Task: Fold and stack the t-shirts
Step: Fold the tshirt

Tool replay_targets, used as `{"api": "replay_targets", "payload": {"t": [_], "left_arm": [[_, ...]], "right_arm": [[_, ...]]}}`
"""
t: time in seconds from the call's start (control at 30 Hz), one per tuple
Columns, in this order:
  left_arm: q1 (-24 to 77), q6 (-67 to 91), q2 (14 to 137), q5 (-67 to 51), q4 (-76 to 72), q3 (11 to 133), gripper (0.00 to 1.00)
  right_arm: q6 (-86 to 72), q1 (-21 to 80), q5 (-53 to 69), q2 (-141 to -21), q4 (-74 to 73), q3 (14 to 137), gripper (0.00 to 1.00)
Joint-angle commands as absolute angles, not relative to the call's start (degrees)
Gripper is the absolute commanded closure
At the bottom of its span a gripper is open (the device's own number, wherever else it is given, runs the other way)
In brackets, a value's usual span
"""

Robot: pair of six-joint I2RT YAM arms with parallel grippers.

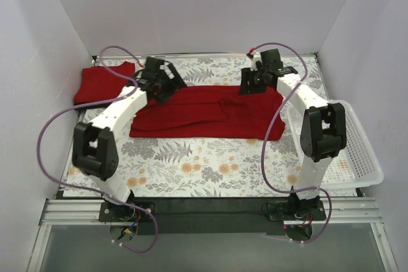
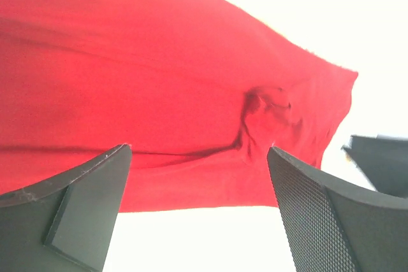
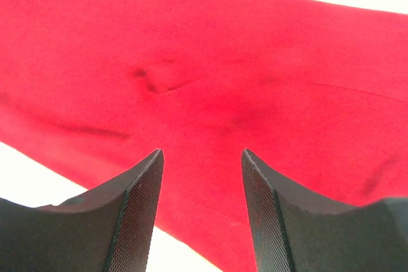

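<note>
A long red t-shirt [image 1: 210,114], folded lengthwise, lies across the middle of the floral table. A second red shirt [image 1: 102,84] lies folded at the far left. My left gripper [image 1: 164,88] is open and empty over the long shirt's far left edge. In the left wrist view the shirt [image 2: 159,87] fills the space beyond the wide-apart fingers [image 2: 83,208]. My right gripper [image 1: 254,86] is open and empty over the shirt's far right edge. In the right wrist view the shirt [image 3: 210,81] lies under and between the fingers [image 3: 137,208].
A white plastic basket [image 1: 360,157] stands at the right edge of the table. White walls close in the back and both sides. The floral tablecloth [image 1: 204,164] shows in front of the long shirt.
</note>
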State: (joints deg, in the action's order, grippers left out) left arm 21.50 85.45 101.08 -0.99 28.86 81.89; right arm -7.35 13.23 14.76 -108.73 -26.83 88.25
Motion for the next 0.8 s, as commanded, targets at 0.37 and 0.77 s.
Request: {"api": "replay_targets", "payload": {"t": [0.37,0.77], "left_arm": [[0.27,82.53,82.08,0.79,29.53,54.49,0.20],[-2.81,82.09,85.52,2.90,29.53,55.37,0.20]], "right_arm": [[21.61,41.55,8.28,-113.55,-21.71,92.80,0.21],[27.60,47.99,-2.54,-124.19,-20.31,98.79,0.22]]}}
